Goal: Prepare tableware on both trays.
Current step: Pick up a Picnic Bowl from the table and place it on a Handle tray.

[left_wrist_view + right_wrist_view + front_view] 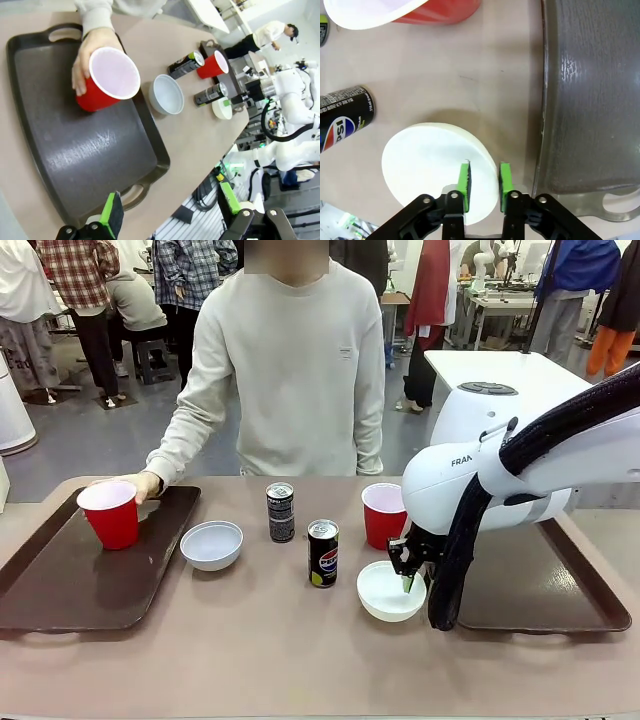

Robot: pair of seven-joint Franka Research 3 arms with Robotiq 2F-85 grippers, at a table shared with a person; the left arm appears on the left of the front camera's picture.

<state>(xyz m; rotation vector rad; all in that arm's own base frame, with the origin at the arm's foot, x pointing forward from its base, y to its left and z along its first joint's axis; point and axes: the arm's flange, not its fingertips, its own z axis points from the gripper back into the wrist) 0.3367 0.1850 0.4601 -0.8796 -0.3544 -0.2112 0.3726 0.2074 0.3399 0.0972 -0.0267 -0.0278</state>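
**A:** Where is the right hand?

**B:** The right hand (484, 170) is down at the right white bowl (385, 598). Its pads are drawn close and are closing on the rim, one green pad inside and one outside, on the side facing the right tray (530, 585).

**A:** How much room is there?

**B:** Little. The bowl sits on the bare surface (250, 650) just beside the tray's raised rim, with only a narrow strip of surface between them. Past that rim the tray's dark floor lies open. The right red cup (383, 514) stands on the surface just behind the bowl. The near Pepsi can (322, 553) stands upright just to the bowl's left, apart from it.

**A:** And the other side?

**B:** The left hand (169, 200) is spread wide, with nothing between its pads. It hangs above the near, cut-out handle end of the left tray (60, 590).

**A:** What's on that tray?

**B:** The left red cup (110, 513) stands by the far rim, with the person's hand (140, 483) wrapped behind it. The rest of the tray floor is open.

**A:** And in the middle?

**B:** The left white bowl (211, 544) rests on the surface just off the left tray's inner rim. The far dark can (280, 512) stands upright behind, well apart from both cups. A broad band of surface runs along the near edge.
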